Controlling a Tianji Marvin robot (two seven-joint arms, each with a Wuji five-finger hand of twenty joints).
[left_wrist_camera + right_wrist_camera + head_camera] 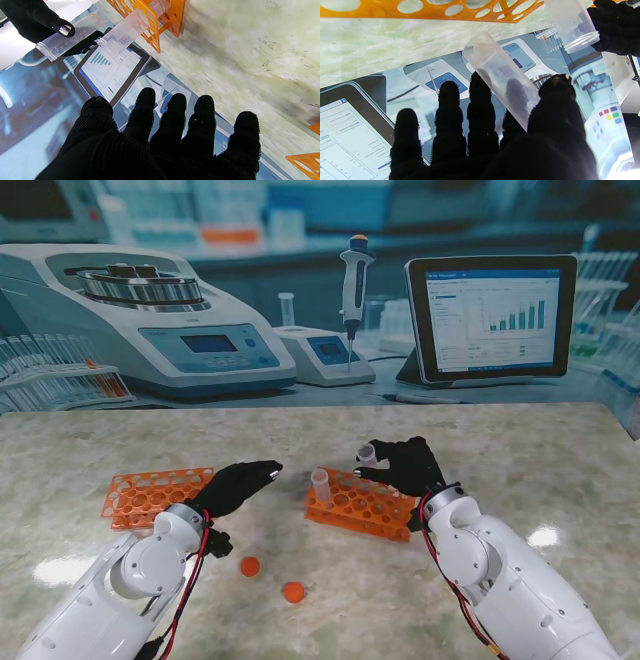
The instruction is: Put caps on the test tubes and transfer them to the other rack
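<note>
My right hand [408, 465] holds a clear uncapped test tube [366, 451], lifted just beyond the middle orange rack [362, 507]. The right wrist view shows that tube [502, 82] between thumb and forefinger. A second uncapped tube [321, 484] stands in the rack's left corner, seen too in the left wrist view [125, 32]. My left hand [236, 486] hovers open between the two racks and holds nothing, its fingers [172, 117] spread. Two orange caps [250, 566] [293, 591] lie on the table nearer to me.
A second orange rack [155, 495] with no tubes in it lies at the left, beside my left forearm. The marble table [540, 470] ends at a printed lab backdrop [490, 310] showing a centrifuge, pipette and tablet.
</note>
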